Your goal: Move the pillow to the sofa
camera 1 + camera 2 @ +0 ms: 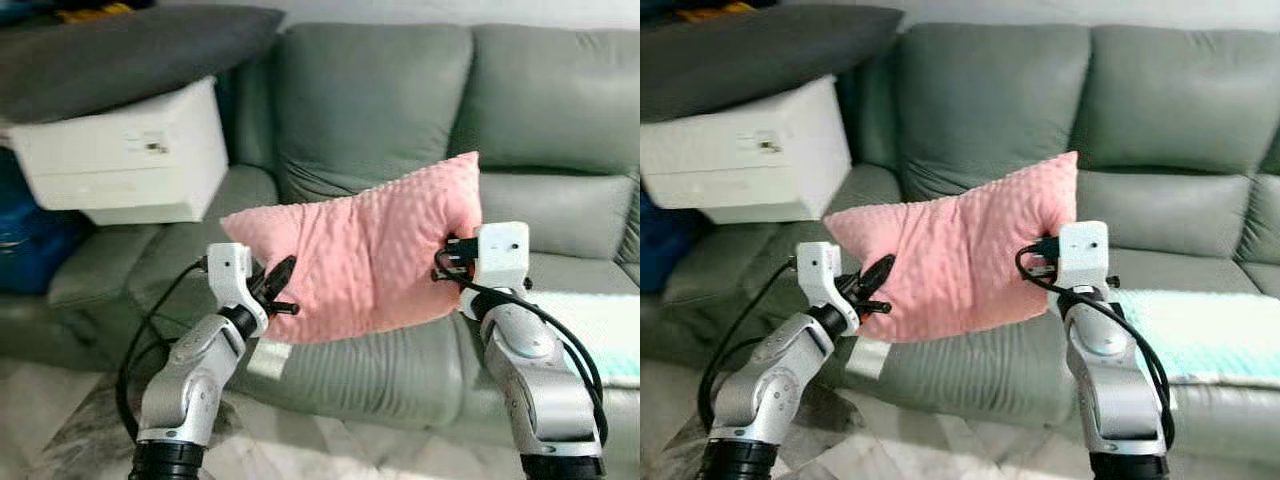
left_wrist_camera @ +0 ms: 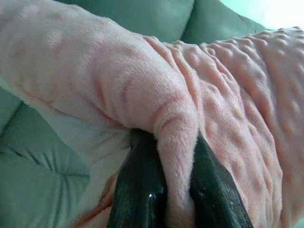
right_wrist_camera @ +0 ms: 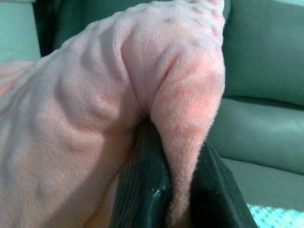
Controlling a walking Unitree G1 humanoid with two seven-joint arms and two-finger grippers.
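Pink pillow (image 1: pixel 365 250) held up in the air betw. both pincers, in front of the grey-green sofa (image 1: pixel 400 110), above its seat edge, not resting on it. Left pincer (image 1: pixel 283 290) grips the pillow's lower left corner: wrist view shows both black fingers (image 2: pixel 142 190) clamped on a fold of the dimpled fabric. Right pincer (image 1: pixel 442 262) grips the pillow's right edge, approx. mid-height; wrist view shows a pinched ridge of fabric squeezed betw. its fingers (image 3: pixel 147 185). Pillow spans from one pincer to the other, top right corner higher than the left, bottom sagging a bit betw. them.

Beyond the left pincer, further left: white box (image 1: pixel 130 155) on the sofa's end seat, w/ a dark grey cushion (image 1: pixel 130 50) on top. Just right of the right pincer, pale mint cloth (image 1: pixel 600 335) lies on the sofa seat.
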